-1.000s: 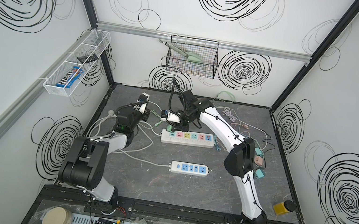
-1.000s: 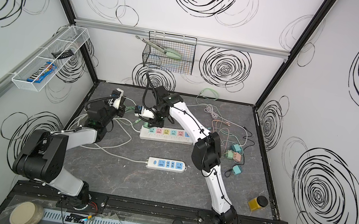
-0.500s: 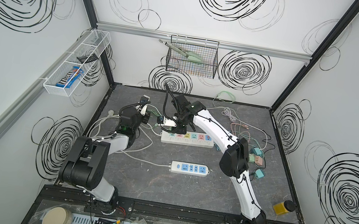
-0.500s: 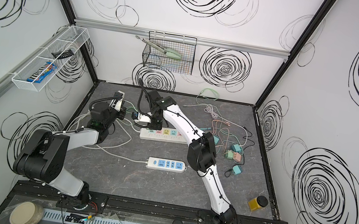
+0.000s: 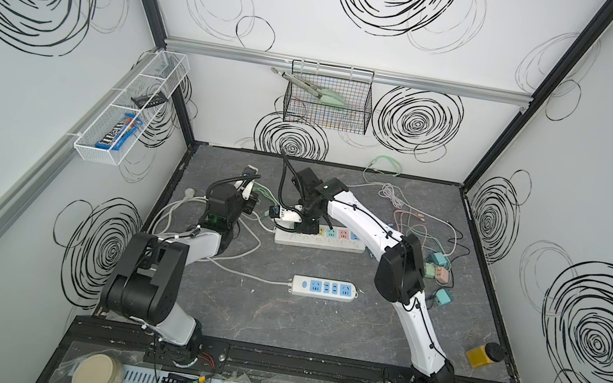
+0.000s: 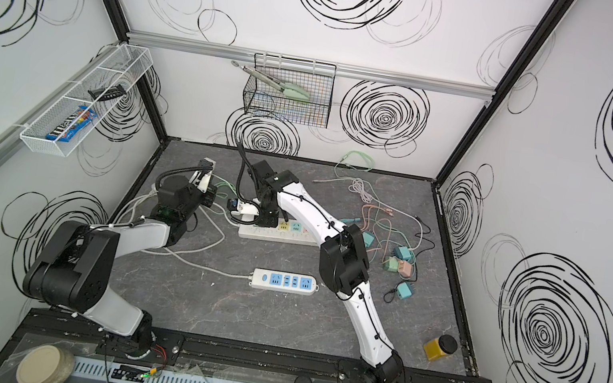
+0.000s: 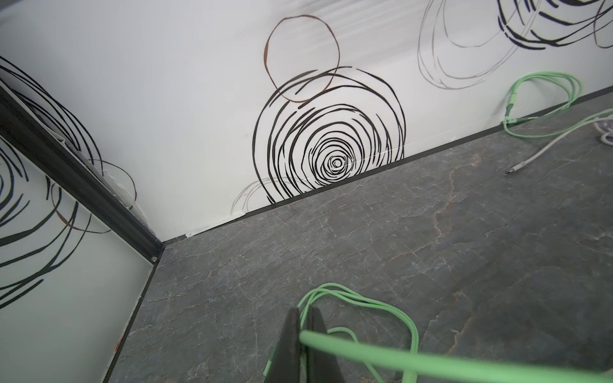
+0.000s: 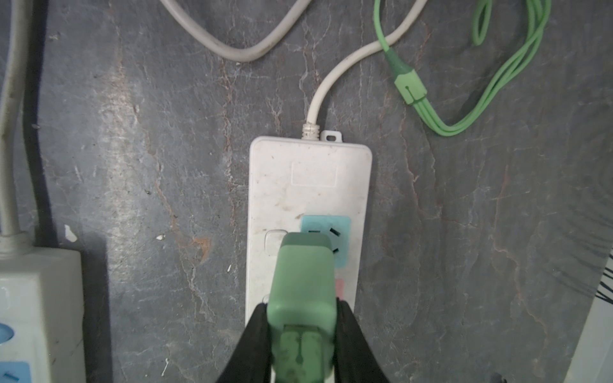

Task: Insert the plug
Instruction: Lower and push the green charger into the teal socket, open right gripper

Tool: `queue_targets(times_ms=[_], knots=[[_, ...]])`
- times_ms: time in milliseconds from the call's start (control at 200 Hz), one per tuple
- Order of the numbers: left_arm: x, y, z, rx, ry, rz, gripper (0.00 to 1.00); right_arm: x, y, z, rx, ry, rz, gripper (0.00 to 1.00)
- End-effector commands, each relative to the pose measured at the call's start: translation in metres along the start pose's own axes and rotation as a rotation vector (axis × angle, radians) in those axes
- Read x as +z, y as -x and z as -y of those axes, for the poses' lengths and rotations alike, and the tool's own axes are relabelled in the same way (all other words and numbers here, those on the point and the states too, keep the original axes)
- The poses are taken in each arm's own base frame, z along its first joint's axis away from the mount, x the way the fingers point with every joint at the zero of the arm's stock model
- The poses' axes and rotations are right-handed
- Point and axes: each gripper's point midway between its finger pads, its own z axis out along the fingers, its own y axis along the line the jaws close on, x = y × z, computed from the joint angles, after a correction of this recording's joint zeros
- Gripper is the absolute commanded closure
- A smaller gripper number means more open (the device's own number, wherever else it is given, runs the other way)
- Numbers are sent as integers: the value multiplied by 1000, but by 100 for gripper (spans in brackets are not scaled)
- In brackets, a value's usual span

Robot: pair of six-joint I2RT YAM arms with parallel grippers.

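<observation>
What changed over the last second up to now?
The right hand, gripping the green plug, moved slightly left and down toward the cord end of the far power strip. The plug now covers part of the blue socket. The left hand barely moved, shut on the green cable. Everything else stayed put.

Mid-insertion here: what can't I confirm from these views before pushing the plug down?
- Prongs: in the right wrist view the body of the green plug, held in the right tool, covers them, so alignment with the blue socket is unreadable.
- Plug on the far power strip: in both top views the right arm hides it.
- The green cable beyond the left tool: blurred and leaving frame in the left wrist view.
</observation>
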Motion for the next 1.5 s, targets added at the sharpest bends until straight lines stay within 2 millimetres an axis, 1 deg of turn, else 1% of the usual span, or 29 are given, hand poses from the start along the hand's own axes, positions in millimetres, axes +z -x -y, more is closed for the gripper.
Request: queue_targets(times_ms=[0, 75, 280, 335, 390, 470, 590, 645, 755, 836, 941, 1031, 1141, 1246, 1291, 1391, 1491], knots=[[2, 8, -4, 14, 23, 28, 100, 12, 0, -8, -32, 15, -20, 100], [3, 8, -3, 18, 22, 26, 100, 15, -3, -8, -31, 6, -43, 100], [3, 7, -2, 26, 13, 20, 100, 20, -11, -17, -29, 34, -78, 100], [4, 7, 3, 48, 0, 13, 100, 24, -14, -19, -21, 46, -84, 100], [4, 8, 10, 83, -16, 12, 100, 24, -14, -27, -15, 84, -84, 100], [3, 9, 20, 123, -42, 18, 100, 18, -16, -38, 3, 126, -95, 100], [1, 14, 33, 154, -89, 33, 100, 7, -36, -50, 44, 147, -158, 100], [1, 16, 38, 159, -106, 39, 100, -1, -40, -55, 68, 158, -164, 100], [-1, 20, 46, 164, -129, 54, 100, -15, -38, -63, 100, 183, -155, 100], [-4, 21, 49, 166, -140, 63, 100, -18, -38, -70, 99, 190, -170, 100], [-5, 23, 49, 166, -139, 68, 100, -18, -38, -77, 98, 211, -185, 100], [-5, 23, 49, 164, -139, 69, 100, -10, -45, -77, 92, 213, -212, 100], [-5, 23, 50, 163, -142, 69, 100, 5, -51, -59, 100, 174, -242, 100], [-5, 21, 50, 164, -143, 65, 100, 21, -49, -47, 104, 184, -202, 100], [-5, 20, 50, 164, -142, 63, 100, 30, -51, -43, 102, 182, -198, 100], [-4, 18, 49, 172, -138, 54, 100, 47, -55, -39, 95, 188, -200, 100], [-3, 16, 48, 176, -135, 47, 100, 59, -55, -42, 97, 211, -182, 100]])
